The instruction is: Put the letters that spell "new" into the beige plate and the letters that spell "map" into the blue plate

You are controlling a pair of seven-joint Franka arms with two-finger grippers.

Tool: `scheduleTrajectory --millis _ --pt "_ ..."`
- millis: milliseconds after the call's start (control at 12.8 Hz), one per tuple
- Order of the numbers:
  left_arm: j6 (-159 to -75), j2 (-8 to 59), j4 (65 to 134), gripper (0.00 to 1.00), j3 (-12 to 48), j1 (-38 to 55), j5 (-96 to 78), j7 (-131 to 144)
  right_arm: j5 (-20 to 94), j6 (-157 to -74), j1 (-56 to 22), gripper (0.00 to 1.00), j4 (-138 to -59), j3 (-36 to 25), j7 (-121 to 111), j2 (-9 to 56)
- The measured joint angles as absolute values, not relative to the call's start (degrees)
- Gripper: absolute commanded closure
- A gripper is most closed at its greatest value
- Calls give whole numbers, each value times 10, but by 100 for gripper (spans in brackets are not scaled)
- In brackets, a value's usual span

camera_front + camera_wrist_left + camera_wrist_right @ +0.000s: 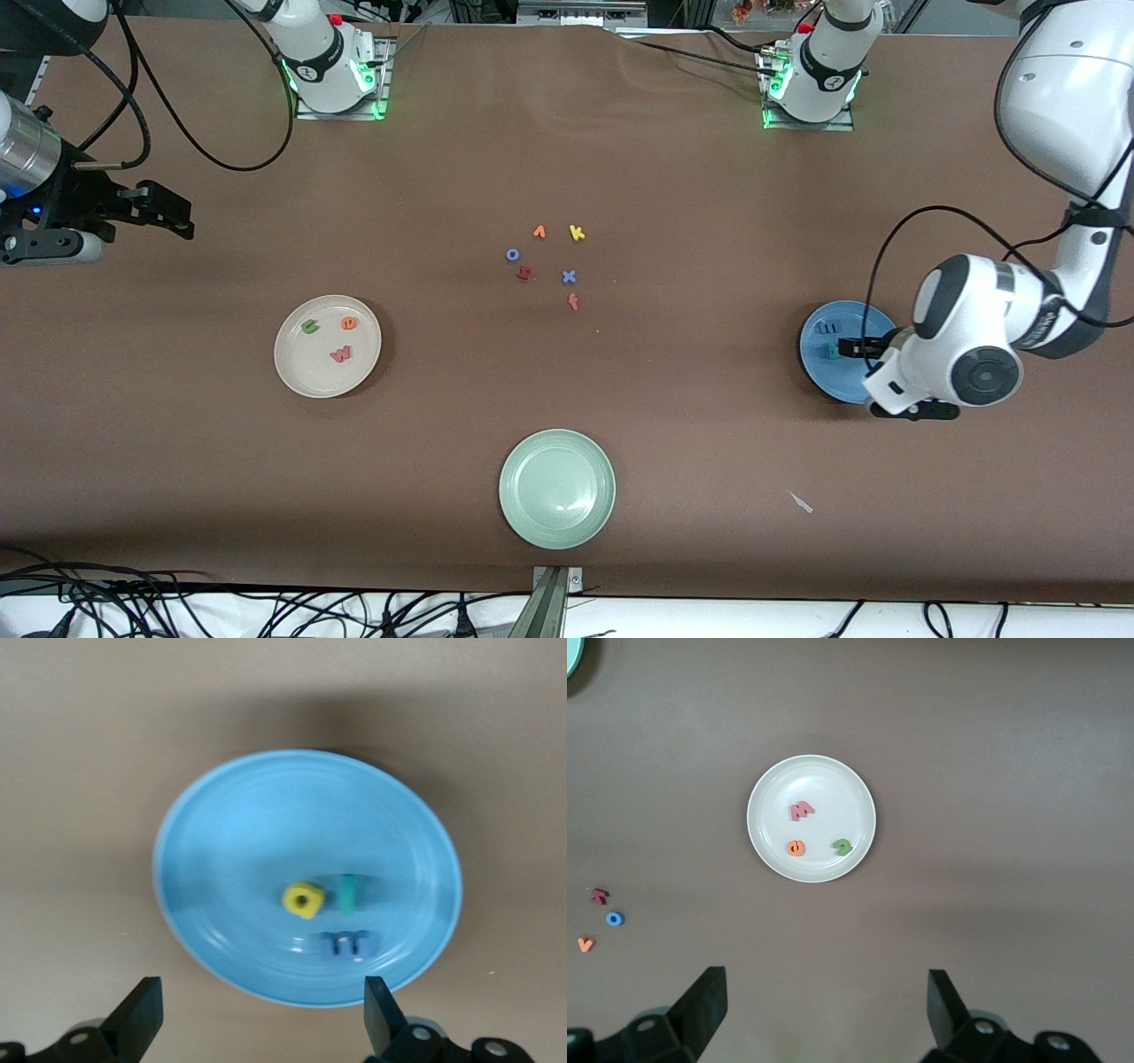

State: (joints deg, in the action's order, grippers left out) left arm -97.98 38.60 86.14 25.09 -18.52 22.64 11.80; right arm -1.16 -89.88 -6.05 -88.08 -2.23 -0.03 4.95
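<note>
- Risk: my left gripper (257, 1014) hangs low over the blue plate (221, 815), fingers spread and empty; a careless lift could clip the rim and spill the letters.
- The m (345, 943), a (303, 900) and p (349, 893) lie in that plate, close together, just under my open fingers.
- The n (309, 326), e (348, 323) and w (341, 354) lie in the beige plate (297, 372).
- My right gripper (824, 1010) waits high above the table near the beige plate, fingers apart, holding nothing.

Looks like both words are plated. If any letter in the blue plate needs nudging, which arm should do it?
Left. The left gripper hangs open over the blue plate, where the m, a and p lie. The right gripper waits, open, above its end of the table.
</note>
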Motion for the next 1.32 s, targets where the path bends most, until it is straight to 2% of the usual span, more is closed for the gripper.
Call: scheduleTrajectory --millis 467,545,778,856,1090,1323 --pt "-931 298 848 0 247 -231 144 57 -12 -899 -61 0 -880 -22 0 50" --pt "-929 276 848 0 220 -225 105 29 -12 -899 -61 0 -880 -22 0 50" --pt "-911 193 848 0 79 -146 1 -24 -12 -899 -61 0 -880 -22 0 50" --pt "-908 165 849 0 60 -127 -6 -25 -12 -899 -61 0 -880 -22 0 51" --pt "-897 84 850 0 53 -105 -6 -25 -12 -899 -61 0 -879 -22 0 51" --pt "-885 33 860 0 53 -102 -6 -25 -13 -899 -61 0 -879 -22 0 51"
